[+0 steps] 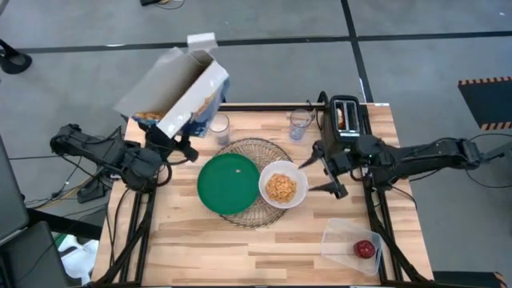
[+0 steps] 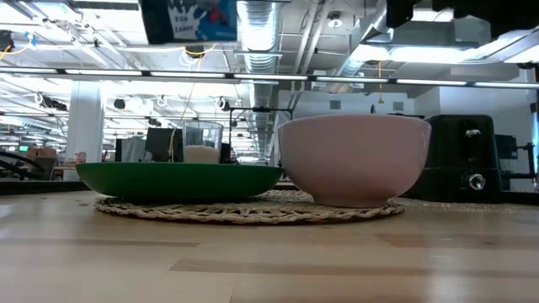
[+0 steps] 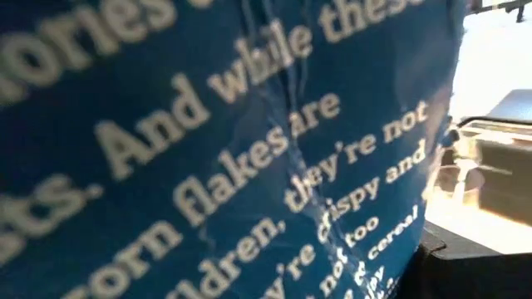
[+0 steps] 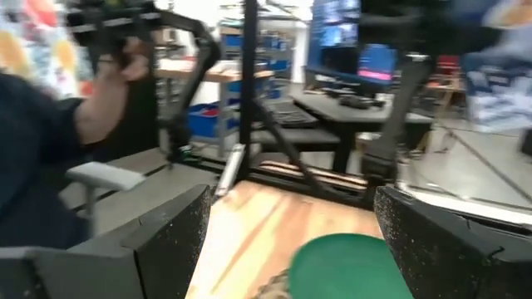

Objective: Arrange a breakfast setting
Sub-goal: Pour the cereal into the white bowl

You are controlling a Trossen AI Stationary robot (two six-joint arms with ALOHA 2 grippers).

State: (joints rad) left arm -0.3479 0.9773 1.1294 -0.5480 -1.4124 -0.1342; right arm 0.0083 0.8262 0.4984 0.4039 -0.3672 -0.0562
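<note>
Left gripper [image 1: 182, 146] jaws clamped on tilted cereal box [image 1: 178, 90] above bench corner; right gripper [image 1: 322, 174] jaws wide open beside white bowl [image 1: 282, 185] of orange cereal [image 1: 281, 187], touching green plate [image 1: 229, 183] on wire mat [image 1: 254, 150].

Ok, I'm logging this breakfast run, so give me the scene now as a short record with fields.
left gripper: holds the cereal box tilted above the table's far left
right gripper: jaws open, beside the white bowl
bowl: orange cereal inside
green plate: on the wire mat
apple: in the clear tub
</note>
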